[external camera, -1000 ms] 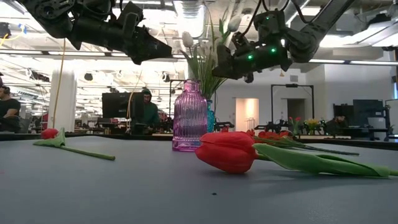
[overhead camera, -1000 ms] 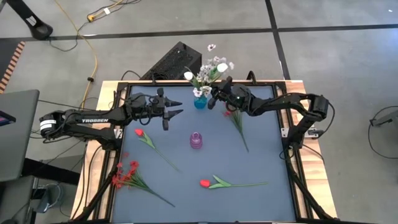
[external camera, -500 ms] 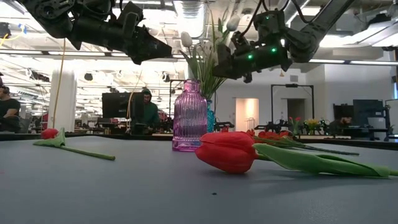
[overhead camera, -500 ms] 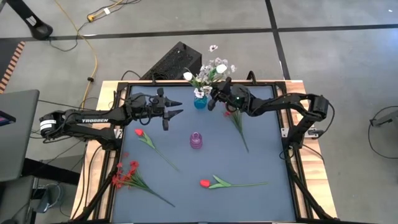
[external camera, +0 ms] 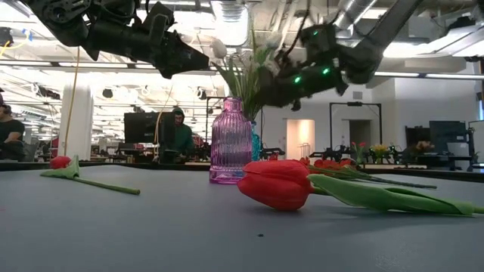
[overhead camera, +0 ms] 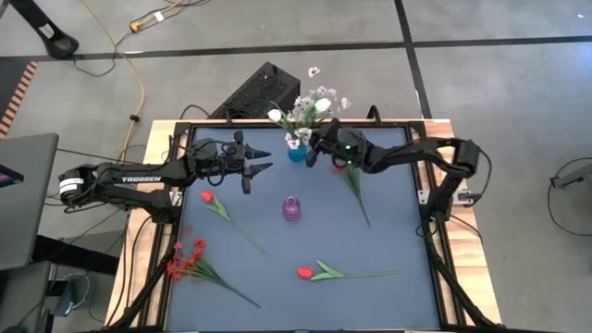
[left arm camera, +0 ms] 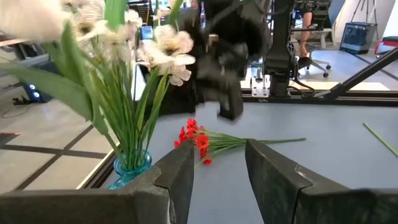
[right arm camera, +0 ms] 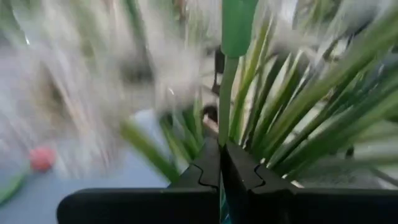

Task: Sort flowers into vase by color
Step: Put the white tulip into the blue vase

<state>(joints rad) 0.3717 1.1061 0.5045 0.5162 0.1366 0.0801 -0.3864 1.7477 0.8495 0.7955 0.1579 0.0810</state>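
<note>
A blue vase (overhead camera: 297,153) near the table's far edge holds a bunch of white flowers (overhead camera: 305,106) on green stems. My right gripper (overhead camera: 311,154) is just to its right, shut on one green stem. My left gripper (overhead camera: 260,160) hovers open to the left of the vase, holding nothing; its wrist view shows the vase (left arm camera: 132,167) to the left of its fingers (left arm camera: 217,177). An empty purple vase (overhead camera: 291,209) stands mid-table. Two red tulips (overhead camera: 207,196) (overhead camera: 305,272) and two red sprays (overhead camera: 180,262) (overhead camera: 347,171) lie flat on the mat. My right gripper pinches one thin green stem (right arm camera: 224,127) between its two fingers, right at their tips. It comes from the table's right side, tipped slightly down, with the fingers across the stem. The stem rises upright among the bunch; its lower end is hidden by my fingers.
The dark mat has a raised black frame (overhead camera: 425,199) around it. A black case (overhead camera: 259,91) lies beyond the far edge. The red spray's stem (overhead camera: 359,199) stretches under my right arm. People sit at desks in the room behind (external camera: 178,132).
My right gripper has moved a little toward the table's left and down, staying shut on the stem. The white bunch in the blue vase has leaned toward the left with it. My left arm has kept still.
</note>
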